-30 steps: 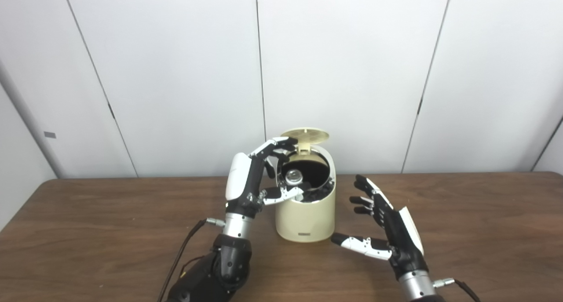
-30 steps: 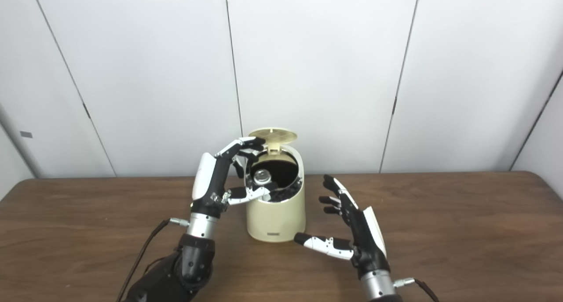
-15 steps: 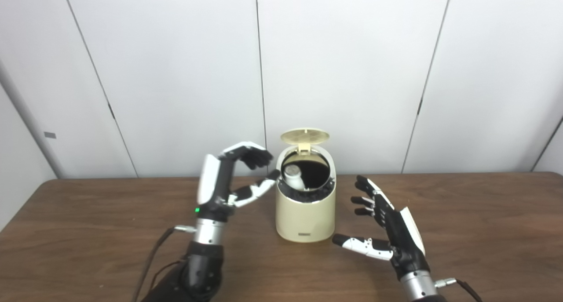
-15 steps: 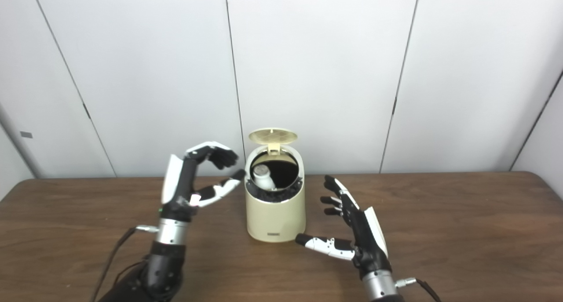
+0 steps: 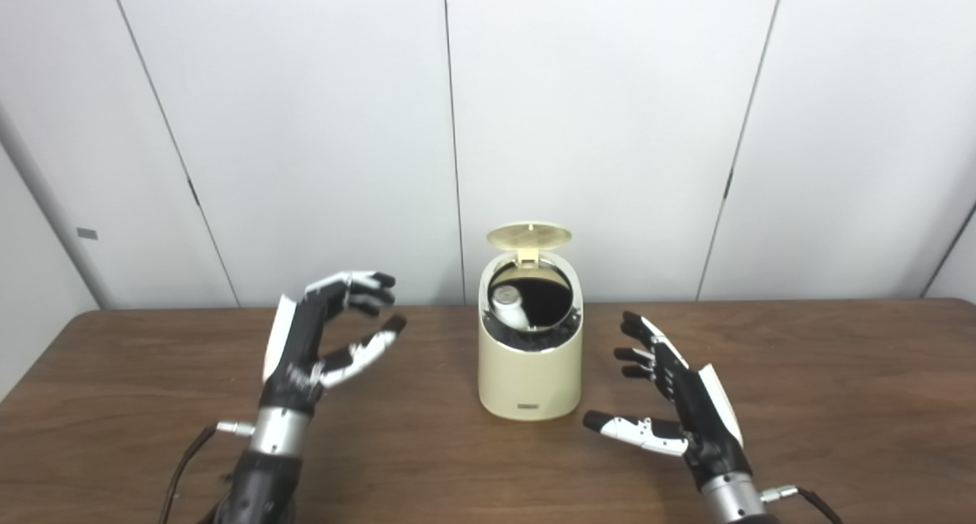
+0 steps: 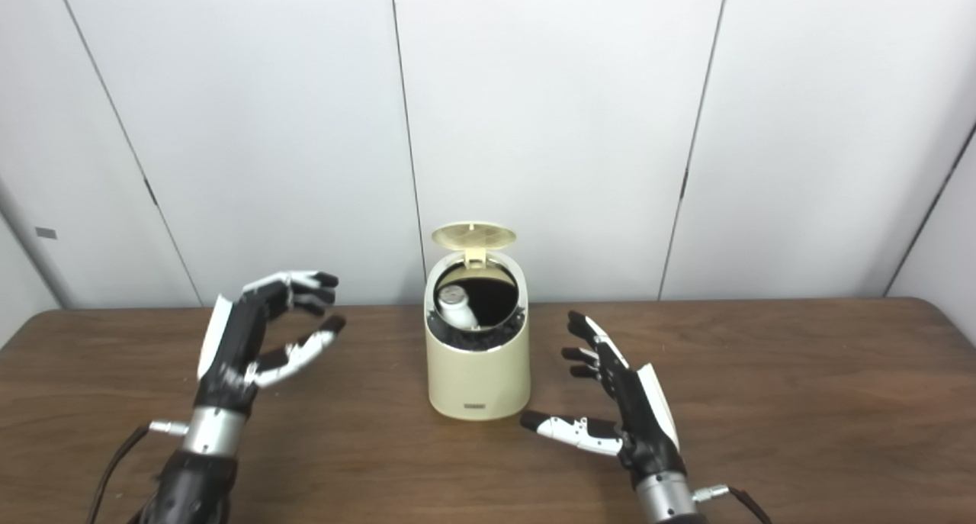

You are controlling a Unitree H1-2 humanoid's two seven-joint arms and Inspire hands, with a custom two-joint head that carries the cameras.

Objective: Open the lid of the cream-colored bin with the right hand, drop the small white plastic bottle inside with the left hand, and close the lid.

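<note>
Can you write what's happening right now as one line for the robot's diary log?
bottle: inside bin | lid: up | left hand: open, left of bin | right hand: open, right of bin | left to do: close lid

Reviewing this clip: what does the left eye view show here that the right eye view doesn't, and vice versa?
Only the left eye view: nothing of the task, just a wider strip of wall past the table's left edge.

Only the right eye view: the table's far right corner; the left eye view cuts it off.

Both: the cream bin with its lid up, the white bottle inside, and the left hand and right hand open, apart from the bin.
</note>
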